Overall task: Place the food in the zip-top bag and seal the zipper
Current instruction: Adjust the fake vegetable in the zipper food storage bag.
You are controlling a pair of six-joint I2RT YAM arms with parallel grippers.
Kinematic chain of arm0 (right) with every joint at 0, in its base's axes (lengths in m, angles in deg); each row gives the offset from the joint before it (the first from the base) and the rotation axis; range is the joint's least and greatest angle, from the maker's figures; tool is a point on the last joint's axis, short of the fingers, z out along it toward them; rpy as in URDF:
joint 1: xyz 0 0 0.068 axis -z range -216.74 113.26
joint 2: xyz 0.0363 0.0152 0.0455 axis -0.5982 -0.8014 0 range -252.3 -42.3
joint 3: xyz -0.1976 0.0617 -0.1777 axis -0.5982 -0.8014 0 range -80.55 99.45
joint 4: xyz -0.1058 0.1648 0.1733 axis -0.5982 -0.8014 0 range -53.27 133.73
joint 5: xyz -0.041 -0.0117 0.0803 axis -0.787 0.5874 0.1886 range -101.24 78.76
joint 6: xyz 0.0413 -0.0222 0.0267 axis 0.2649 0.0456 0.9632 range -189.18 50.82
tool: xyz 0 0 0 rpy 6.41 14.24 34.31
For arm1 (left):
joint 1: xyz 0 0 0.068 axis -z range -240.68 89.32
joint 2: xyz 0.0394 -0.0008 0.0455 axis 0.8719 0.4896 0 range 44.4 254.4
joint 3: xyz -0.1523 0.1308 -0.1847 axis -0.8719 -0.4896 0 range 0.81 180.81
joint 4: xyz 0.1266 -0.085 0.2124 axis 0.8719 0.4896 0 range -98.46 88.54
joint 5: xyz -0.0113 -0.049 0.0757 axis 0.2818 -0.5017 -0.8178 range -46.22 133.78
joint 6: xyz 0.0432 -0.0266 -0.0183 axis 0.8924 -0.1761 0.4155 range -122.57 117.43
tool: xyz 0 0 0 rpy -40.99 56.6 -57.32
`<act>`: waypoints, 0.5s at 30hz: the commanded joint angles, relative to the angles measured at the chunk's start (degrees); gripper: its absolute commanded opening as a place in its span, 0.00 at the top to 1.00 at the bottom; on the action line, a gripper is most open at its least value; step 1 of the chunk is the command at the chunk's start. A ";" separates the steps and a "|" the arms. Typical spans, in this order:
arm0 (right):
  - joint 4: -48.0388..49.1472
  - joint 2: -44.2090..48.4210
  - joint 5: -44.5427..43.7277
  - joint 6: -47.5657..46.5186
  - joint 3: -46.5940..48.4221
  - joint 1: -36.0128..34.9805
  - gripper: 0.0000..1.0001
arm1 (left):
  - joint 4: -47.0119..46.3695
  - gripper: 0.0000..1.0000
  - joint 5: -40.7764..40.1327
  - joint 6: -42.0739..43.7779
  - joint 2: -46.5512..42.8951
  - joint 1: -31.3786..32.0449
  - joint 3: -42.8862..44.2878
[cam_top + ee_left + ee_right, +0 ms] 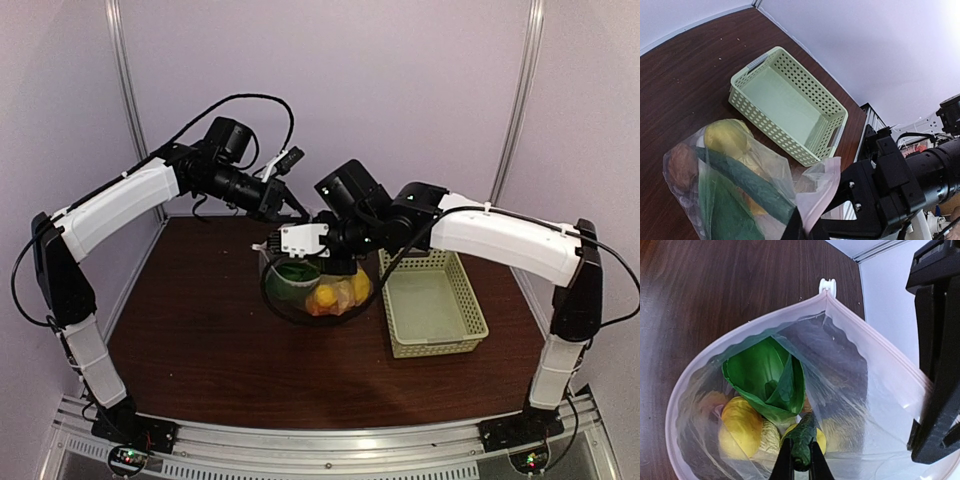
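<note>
Top external view: the zip-top bag sits at frame centre on the brown table, loaded with food, with a yellow lemon and green bok choy showing through the film. The left gripper reaches the bag's top from the upper left, and the right gripper reaches it from the right. The pale green lattice basket stands just right of the bag and holds nothing. Left wrist view: the left gripper's jaws, at the bottom edge, are clamped on the bag's pinkish mouth film. The bag fills the lower left and contains the lemon, a dark green cucumber and a brown round piece. The basket lies at upper centre, and the right arm's black gripper body is at lower right, against the bag's edge. Right wrist view: the camera looks down into the open bag mouth. The zipper is unsealed, and its two sides meet at a white slider tab at top centre. The right gripper's jaws, at bottom centre, stand nearly together, apparently pinching the cucumber's end. The left gripper's black body is at the right edge.
</note>
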 commanded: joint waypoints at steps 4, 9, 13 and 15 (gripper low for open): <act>-2.86 -4.06 -9.68 -1.97 1.10 0.30 1.00 | -3.03 0.95 0.97 -0.15 -2.18 -0.29 -0.02; -7.93 -5.72 -9.15 -0.12 4.13 0.39 1.00 | -3.03 0.96 0.63 -0.21 -2.04 -0.29 -0.15; -11.08 -3.48 -3.21 1.83 7.74 0.24 0.88 | -3.03 0.95 0.27 -0.10 -1.95 -0.29 -0.11; -13.90 -2.62 -0.16 2.64 10.35 0.04 0.72 | -3.03 0.96 0.12 -0.14 -1.84 -0.29 -0.18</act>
